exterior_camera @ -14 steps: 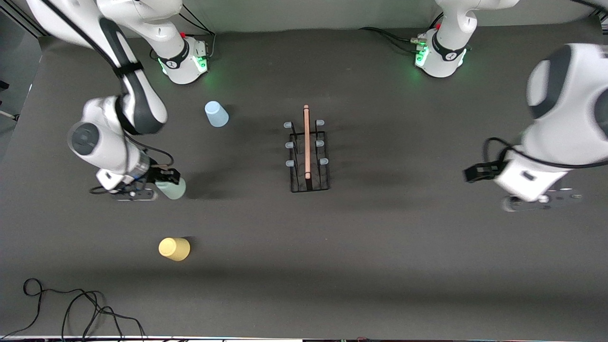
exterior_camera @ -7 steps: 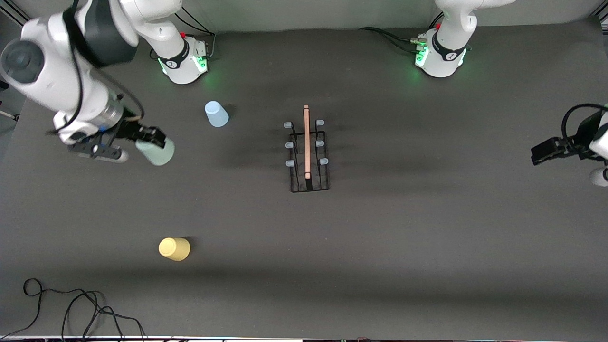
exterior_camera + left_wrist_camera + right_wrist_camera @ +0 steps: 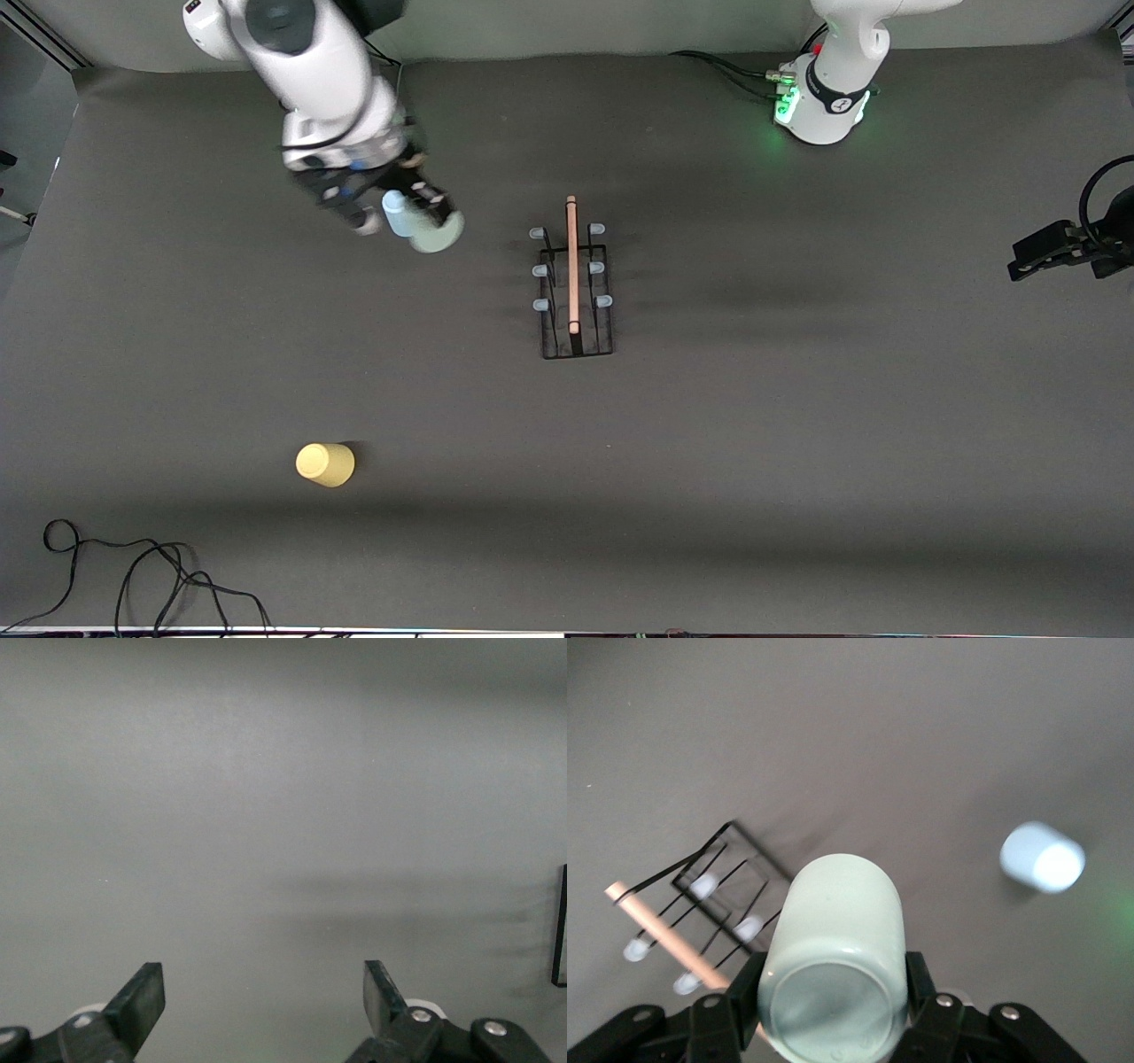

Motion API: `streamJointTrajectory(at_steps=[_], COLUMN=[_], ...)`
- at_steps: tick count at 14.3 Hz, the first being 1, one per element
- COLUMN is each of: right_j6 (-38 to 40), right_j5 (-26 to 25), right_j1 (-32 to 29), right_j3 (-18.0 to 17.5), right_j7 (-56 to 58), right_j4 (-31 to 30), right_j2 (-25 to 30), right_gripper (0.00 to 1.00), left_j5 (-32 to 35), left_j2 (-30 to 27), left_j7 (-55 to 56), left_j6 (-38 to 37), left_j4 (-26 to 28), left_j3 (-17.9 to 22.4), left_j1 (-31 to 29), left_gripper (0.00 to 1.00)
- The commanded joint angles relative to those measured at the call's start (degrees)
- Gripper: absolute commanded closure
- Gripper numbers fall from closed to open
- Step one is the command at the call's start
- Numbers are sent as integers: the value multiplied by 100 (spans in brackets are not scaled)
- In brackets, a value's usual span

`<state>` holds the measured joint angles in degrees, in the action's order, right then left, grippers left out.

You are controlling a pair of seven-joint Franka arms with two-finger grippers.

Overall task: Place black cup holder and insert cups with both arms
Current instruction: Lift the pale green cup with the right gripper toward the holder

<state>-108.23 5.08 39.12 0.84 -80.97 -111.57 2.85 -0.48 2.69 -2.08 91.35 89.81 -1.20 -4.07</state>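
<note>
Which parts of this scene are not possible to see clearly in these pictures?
- Front view: the light blue cup is partly covered by the right gripper and its mint green cup.
- Front view: the left gripper sits at the frame edge; its jaws blend into one dark shape.
- Left wrist view: the black cup holder is cut off by the edge.
</note>
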Motion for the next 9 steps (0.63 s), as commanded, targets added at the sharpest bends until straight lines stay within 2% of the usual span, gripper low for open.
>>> streamJointTrajectory(at_steps=[1,3,7,9], right_j6=[-320,-733,-1156,-1358], right_j5=[107,107,99,107], right_j1=[507,903,1071,1194], right_j3=[74,74,74,83], right_j7=[-1364,-1920,-2150,-2151], right_j4=[513,513,373,146], right_j2=[-723,-1057,-1462,-1498], right_gripper=[94,94,94,94], left_j5=[-67,-14,38,144], left_j2=[-164,-173,-225,-234], left_j7=[-82,-90,-99,-99], left_j6=[85,59,-3,-3], left_j4=[230,212,212,203], left_j3=[-3,-20,-29,-21], left_j1=[91,187,293,284], left_gripper=[0,0,0,0])
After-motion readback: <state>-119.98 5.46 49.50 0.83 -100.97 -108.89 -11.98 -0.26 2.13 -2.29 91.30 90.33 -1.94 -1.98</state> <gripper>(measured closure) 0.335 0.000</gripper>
